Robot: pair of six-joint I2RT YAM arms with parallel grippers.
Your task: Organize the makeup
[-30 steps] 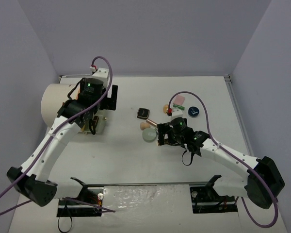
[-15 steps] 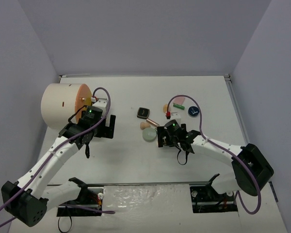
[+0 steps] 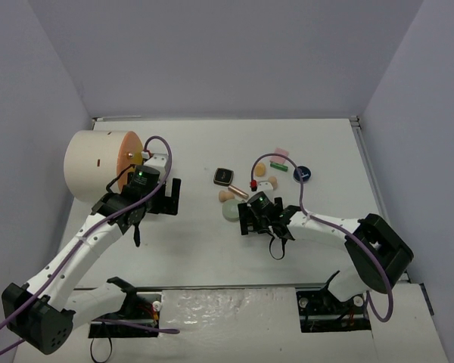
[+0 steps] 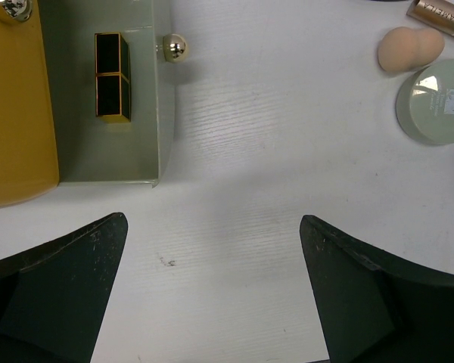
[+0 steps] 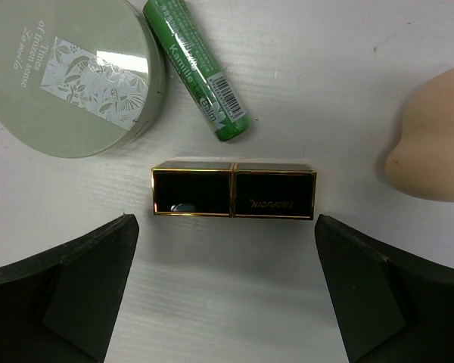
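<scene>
Over on the right, the right gripper (image 5: pixel 225 234) hangs over a lipstick (image 5: pixel 233 189) with its jaws spread wide; the fingers (image 5: pixel 60 302) stand one off each end of it and clamp nothing. That lipstick (black, gold-edged) lies flat on the table (image 3: pixel 212 249), crosswise between them; just beyond it sits the disc (image 5: pixel 72 72), pale green with a leafy label; a green tube (image 5: pixel 198 68) lies slanted beside the disc, its end near the lipstick but clear of it; a sponge (image 5: pixel 431 140) rests apart on the other side.

Across to the left now: the left gripper (image 4: pixel 212 249) is wide apart as well, holding nothing, over bare table in front of the cylinder (image 3: pixel 98 165); from the orange front (image 4: pixel 15 98) a clear drawer (image 4: pixel 136 151) juts out, gold knob (image 4: pixel 175 48) on its outer wall, and a second lipstick (image 4: pixel 112 76) lies inside it.

Up the table, from the top view, a gold tube (image 3: pixel 238 191) lies just beyond the disc; the black compact (image 3: pixel 224 176) sits between the two arms, apart from the disc; the round compact (image 3: pixel 302 174) and the pink pad (image 3: pixel 278 155) lie farther right, near each other but not touching, all well apart from the cylinder.
</scene>
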